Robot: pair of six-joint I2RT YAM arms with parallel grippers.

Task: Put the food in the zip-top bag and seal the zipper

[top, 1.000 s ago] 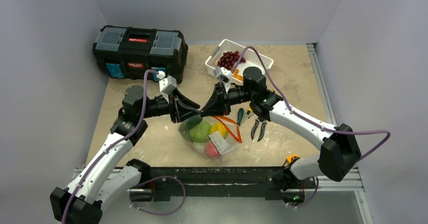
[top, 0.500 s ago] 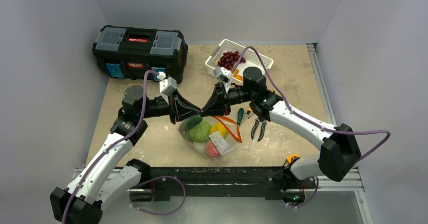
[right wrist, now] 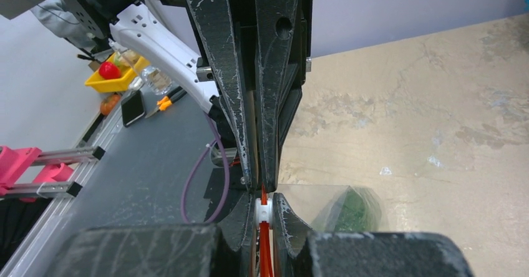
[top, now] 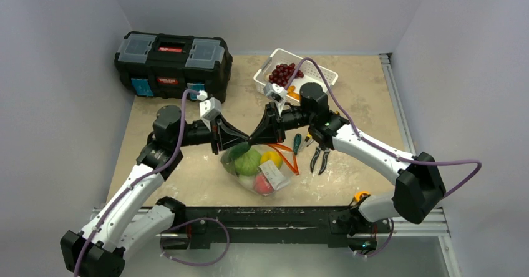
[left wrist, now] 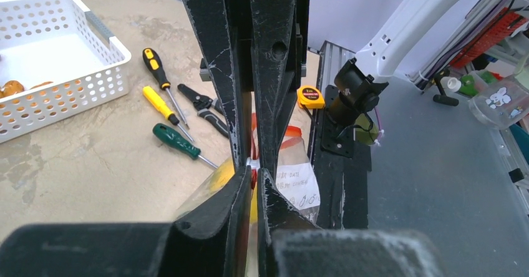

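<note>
Zipper (right wrist: pixel 262 255): my right claw (right wrist: pixel 263 209) pinches its white slider (right wrist: pixel 263 216), left claw (left wrist: pixel 253 176) clamps the zipper alongside; advise straight, taut pull.

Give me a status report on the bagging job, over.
Left pincer shut on zipper, right pincer shut on slider, tips meeting. Food inside zip-top bag. Screwdrivers and pliers alongside, not blocking.

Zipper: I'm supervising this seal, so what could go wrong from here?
The left gripper and right gripper pinch tip to tip, so they could knock together. The right one grips only the small slider, which may slip free. The zip-top bag holds bulky food, which may strain the zipper.
</note>
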